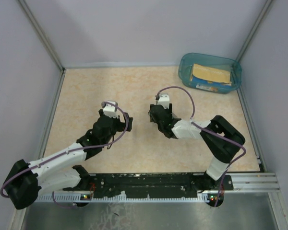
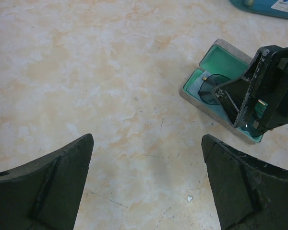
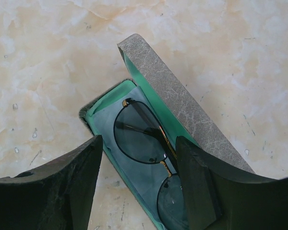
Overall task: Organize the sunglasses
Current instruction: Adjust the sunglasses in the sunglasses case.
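Counter (image 1: 134,91), beige marbled surface, walled on three sides.

Sunglasses (image 3: 137,136): lying inside the open glasses case (image 3: 177,103), lenses up, on the green lining. Dark round lenses, thin dark frame with gold at the bridge and hinge. One lens fully seen in the right wrist view; the second is cut by the frame edge and partly hidden behind a finger. The case's grey lid stands raised along the far side.

Right gripper (image 3: 138,148): poised directly over the case, fingers parted and released, one on each side of the nearer lens. The right-hand finger overlaps the bridge area; contact there cannot be judged. Nothing is clamped between them. From the left wrist view, this gripper (image 2: 249,105) reaches down into the case (image 2: 225,50), and a lens (image 2: 211,88) shows beside it.

Left gripper (image 2: 146,143): fingers spread fully wide, empty, hovering above bare counter, near the case but apart from it.

Overhead: both grippers mid-counter, left (image 1: 116,117) facing right (image 1: 158,115). The case is hidden beneath the right one.

Teal plastic bin (image 1: 185,67) in the far right corner, with a flat tan packet (image 1: 210,74) inside.
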{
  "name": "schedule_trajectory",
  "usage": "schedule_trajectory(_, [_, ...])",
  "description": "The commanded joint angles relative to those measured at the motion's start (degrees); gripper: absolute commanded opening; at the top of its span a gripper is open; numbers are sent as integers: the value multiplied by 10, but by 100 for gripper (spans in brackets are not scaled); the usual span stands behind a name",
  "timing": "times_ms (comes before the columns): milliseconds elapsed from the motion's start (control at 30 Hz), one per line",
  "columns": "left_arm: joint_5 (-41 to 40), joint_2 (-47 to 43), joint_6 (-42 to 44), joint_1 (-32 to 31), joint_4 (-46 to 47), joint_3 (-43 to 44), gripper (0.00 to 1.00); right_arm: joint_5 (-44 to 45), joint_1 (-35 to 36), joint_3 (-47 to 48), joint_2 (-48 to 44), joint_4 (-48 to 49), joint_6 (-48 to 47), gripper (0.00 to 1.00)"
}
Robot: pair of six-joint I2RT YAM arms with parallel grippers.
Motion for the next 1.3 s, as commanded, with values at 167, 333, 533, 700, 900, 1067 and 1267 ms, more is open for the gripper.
schedule_trajectory(167, [-7,-8,9,2,17,-6,100,-14,-2,23,12,28,-2,63])
schedule_trajectory(333, [-7,-9,9,2,17,-6,100,-20,-2,23,12,29,-4,63])
schedule_trajectory(533, [-7,-9,9,2,17,-7,100,-23,-2,25,15,28,-5,63])
schedule_trajectory(700, [-7,-9,9,3,18,-6,100,-27,-2,30,19,27,-7,63])
schedule_trajectory(900, [-8,-8,8,2,18,-6,100,-30,-2,32,21,33,-13,64])
schedule_trajectory(1067, [-8,-8,9,2,17,-5,100,-26,-2,29,13,40,-18,67])
schedule_trajectory(1267, [-7,-5,8,3,19,-5,100,-20,-1,23,-10,49,-38,69])
